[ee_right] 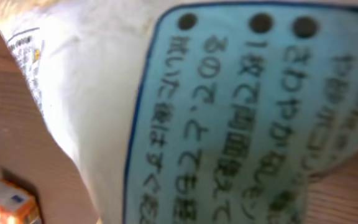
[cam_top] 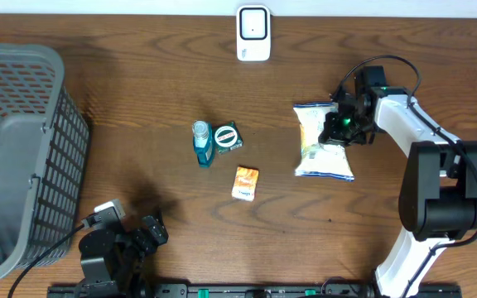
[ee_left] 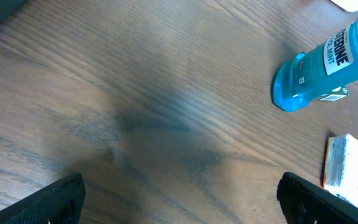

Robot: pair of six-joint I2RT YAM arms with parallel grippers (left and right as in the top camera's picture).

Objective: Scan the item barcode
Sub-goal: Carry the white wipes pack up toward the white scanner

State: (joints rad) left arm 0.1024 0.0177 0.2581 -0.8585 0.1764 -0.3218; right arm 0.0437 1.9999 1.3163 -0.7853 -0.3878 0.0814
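My right tool (cam_top: 339,127) is closed on the snack bag (cam_top: 320,156), which lies lengthwise near-to-far; the scanner (cam_top: 253,33) sits beyond it to the left.

Snack bag (cam_top: 317,156) right of bottle (cam_top: 203,143)

L arm (cam_top: 110,248) folded low, L fingers (ee_left: 55,202) spread; R arm (cam_top: 412,124) reaching fwd, R fingers (cam_top: 338,131) pinched tight.

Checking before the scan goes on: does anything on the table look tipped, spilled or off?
The blue mouthwash bottle stands upright mid-table, beside the green tin. No liquid shows around it. Nothing stands out.
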